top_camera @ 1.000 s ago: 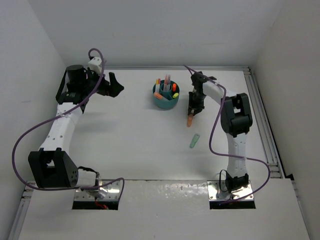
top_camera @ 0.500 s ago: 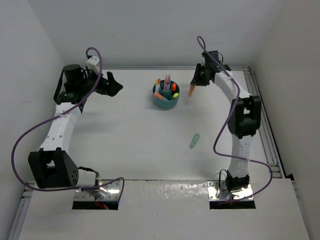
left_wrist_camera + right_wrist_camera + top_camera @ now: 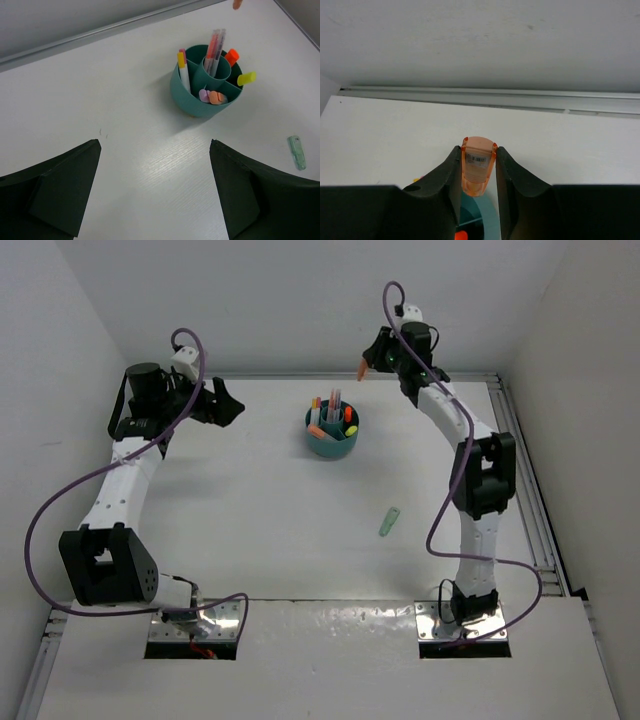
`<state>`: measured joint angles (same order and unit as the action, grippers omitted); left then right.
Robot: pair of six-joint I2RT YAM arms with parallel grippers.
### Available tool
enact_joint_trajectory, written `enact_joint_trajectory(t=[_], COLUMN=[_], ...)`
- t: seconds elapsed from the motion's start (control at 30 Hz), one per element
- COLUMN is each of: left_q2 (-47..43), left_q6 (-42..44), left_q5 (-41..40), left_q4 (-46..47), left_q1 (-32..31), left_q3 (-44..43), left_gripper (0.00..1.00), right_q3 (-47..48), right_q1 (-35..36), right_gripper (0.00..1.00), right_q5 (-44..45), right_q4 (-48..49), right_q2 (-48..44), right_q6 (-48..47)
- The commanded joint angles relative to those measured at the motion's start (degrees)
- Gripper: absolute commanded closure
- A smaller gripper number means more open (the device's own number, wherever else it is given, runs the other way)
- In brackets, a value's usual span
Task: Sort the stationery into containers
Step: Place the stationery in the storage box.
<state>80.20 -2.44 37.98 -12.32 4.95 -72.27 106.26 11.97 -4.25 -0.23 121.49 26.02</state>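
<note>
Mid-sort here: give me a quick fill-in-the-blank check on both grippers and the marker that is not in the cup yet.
1. The stubby marker clamped in the right gripper is coloured ___.
2. The left gripper holds nothing, and its jaws stand ___.
3. The loose marker lying on the table is pale ___.
Missing words: orange; open; green.

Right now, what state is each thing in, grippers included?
right gripper, shut on the orange highlighter
orange highlighter, clamped, held off the table
left gripper, open, empty
teal organiser cup, upright, holding pens and highlighters
pale green highlighter, lying loose on the table
</note>
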Motion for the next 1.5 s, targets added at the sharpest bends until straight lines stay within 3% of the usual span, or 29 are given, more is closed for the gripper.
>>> enact_joint_trajectory(t=[0.0,0.27,0.9,0.97,1.07,1.1,1.17,1.3,1.47], left_q2=[-0.8,-1.6,-2.5,-2.5,-2.7,-2.7,-2.9,-3.3,-4.2], left_q6=[-0.8,-1.7,-2.2,-2.2,-2.0,-1.9,-2.0,-2.0,-2.1], left_q5=[0.3,-0.4,-1.6,-1.9,-2.2,-2.2,-2.2,-2.5,-2.5], left_q4=[2.7,3.3,2.3,2.2,1.9,1.9,2.0,3.6,5.7], left_q1=[0.8,0.7,0.3,0.4,0.4,0.4,0.4,0.4,0.4], left_q3=[-2.1,-0.9,-0.5,-0.9,-1.3,-1.2,-1.3,-1.0,-0.5], left_gripper=[0.03,0.03,0.0,0.0,0.0,0.0,0.0,0.0,0.0], right_q3=[2.1,-0.1,-6.9,-6.7,-6.4,-6.4,-6.5,-6.4,-9.9], right_q1=[1.1,3.1,5.6,5.8,5.9,5.8,5.6,4.6,1.0], right_gripper=[1.0,1.0,1.0,0.87,0.51,0.47,0.42,0.42,0.53], right_q5=[0.6,0.2,-4.4,-5.2,-6.3,-6.5,-6.6,-7.2,-9.7], right_q4=[7.4,11.7,10.2,9.8,8.6,8.5,8.2,6.1,-3.4], right_q2=[2.7,4.8,3.8,3.9,2.8,2.8,0.8,-3.4,-12.9], right_q6=[1.6,2.5,2.5,2.4,3.6,3.6,4.3,6.3,4.3])
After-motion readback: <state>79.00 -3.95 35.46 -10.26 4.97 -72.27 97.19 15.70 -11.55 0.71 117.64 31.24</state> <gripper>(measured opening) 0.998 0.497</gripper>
